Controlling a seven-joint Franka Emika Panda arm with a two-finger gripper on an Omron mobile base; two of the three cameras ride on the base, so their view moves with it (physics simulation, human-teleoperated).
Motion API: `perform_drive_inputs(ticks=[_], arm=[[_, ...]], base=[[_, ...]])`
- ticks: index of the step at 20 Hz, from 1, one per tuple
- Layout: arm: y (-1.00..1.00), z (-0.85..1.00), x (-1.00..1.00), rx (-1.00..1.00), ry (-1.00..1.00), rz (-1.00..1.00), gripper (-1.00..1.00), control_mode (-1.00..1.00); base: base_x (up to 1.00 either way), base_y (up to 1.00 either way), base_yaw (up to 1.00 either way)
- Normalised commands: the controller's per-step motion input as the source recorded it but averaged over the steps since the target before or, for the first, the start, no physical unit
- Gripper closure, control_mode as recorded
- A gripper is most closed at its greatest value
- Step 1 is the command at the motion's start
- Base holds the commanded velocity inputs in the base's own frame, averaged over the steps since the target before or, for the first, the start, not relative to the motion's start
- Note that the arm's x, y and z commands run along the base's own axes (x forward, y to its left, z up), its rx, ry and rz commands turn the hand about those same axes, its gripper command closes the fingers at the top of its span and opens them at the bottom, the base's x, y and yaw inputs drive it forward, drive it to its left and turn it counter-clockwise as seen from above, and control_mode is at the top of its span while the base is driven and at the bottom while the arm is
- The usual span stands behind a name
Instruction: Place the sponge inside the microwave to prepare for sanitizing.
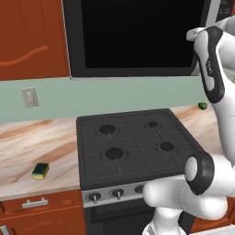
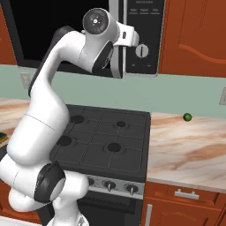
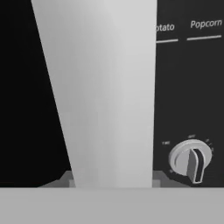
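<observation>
The sponge (image 1: 40, 171) lies on the counter (image 1: 27, 151), microwave (image 1: 133, 36) shut.

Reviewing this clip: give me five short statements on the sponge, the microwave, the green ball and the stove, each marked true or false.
1. The sponge lies on the counter left of the stove. True.
2. The microwave door is wide open. False: its dark door looks shut.
3. The green ball sits on a burner. False: it is on the counter right of the stove.
4. The microwave's knob is white and round. True.
5. The sponge is inside the microwave. False: it is on the counter.
</observation>
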Motion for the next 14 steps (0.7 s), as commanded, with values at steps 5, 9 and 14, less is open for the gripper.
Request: perform_drive_inputs(ticks=[5, 9, 14], arm=[[0.18, 0.16, -0.54, 0.0, 0.03, 0.0, 1.0, -1.0], [0.21, 0.19, -0.62, 0.0, 0.0, -0.01, 1.0, -1.0], [0.18, 0.14, -0.7, 0.0, 0.0, -0.17, 1.0, -1.0]], base=[[0.0, 0.0, 0.0], [0.0, 0.0, 0.0], [0.0, 0.0, 0.0]])
